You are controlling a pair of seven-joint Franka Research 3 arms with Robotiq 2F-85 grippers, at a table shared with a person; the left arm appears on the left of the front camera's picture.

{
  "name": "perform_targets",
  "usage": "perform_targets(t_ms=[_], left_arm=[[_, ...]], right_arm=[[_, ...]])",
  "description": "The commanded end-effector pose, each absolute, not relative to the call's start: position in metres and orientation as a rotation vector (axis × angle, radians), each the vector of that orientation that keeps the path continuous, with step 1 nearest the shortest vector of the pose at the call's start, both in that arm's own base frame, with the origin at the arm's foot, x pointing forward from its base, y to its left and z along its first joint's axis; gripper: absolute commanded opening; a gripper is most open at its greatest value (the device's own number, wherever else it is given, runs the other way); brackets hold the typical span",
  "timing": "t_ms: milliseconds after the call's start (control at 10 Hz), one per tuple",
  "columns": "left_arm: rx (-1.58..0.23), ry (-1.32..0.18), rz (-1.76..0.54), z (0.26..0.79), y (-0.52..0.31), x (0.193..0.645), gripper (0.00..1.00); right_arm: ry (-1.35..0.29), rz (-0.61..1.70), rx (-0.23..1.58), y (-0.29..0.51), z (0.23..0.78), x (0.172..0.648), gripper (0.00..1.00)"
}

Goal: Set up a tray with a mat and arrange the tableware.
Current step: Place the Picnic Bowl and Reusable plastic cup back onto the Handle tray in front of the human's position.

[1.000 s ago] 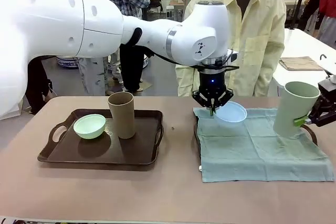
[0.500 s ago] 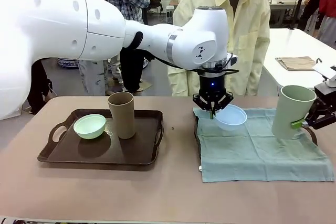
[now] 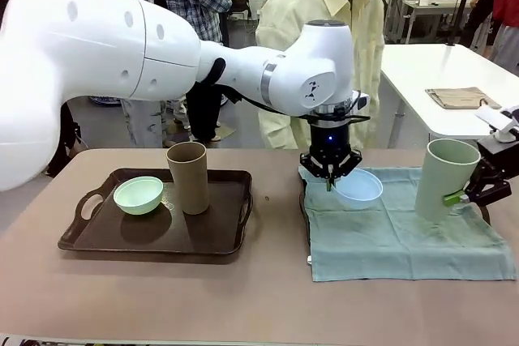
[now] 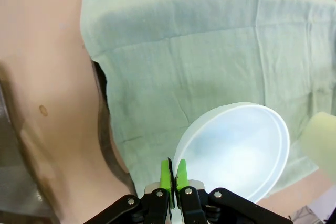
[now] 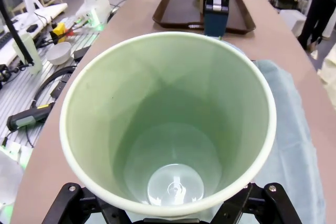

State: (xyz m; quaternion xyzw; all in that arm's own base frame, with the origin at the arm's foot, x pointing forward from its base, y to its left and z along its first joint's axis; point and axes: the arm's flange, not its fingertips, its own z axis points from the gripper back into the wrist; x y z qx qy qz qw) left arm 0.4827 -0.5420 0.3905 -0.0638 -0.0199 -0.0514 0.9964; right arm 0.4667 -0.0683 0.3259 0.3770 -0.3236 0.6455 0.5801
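Left arm is reaching across the table's middle from the left, wrist pointing straight down over the far left part of the green mat (image 3: 397, 232). Left gripper (image 3: 328, 180) is pinching the left rim of the light blue bowl (image 3: 359, 186); in the left wrist view the green pads (image 4: 166, 174) are sitting almost together with only the thin rim between them. The bowl is hanging tilted to one side of the claw, over the cloth; contact with the cloth cannot be confirmed.

Right gripper (image 3: 466, 194) is coming in low from the right edge, jaws spread wide around the wall of the pale green tumbler (image 3: 444, 177). The tumbler is leaning slightly, mouth up, over the mat's right side, well apart from the bowl. The right wrist view is looking down into its empty interior.

The mat is covering a dark tray (image 3: 305, 200), whose edge is showing at the cloth's left border. The middle and near part of the cloth are lying bare. A second brown tray (image 3: 154, 237) is carrying the mint green bowl (image 3: 139, 194) and the upright brown tumbler (image 3: 188, 177), standing just beside each other. A person (image 3: 324, 6) is standing at the far side.
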Motion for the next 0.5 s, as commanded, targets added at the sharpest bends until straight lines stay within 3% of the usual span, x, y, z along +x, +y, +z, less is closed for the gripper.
perform_targets(t_ms=[0,400], left_arm=[[-0.157,-0.068,-0.137,0.385,-0.55,0.485,0.04],[-0.166,-0.08,-0.166,0.367,-0.553,0.492,0.04]], right_arm=[[-0.778,1.556,0.863,-0.058,0.308,0.473,0.83],[-0.796,1.573,0.872,-0.054,0.29,0.479,0.83]])
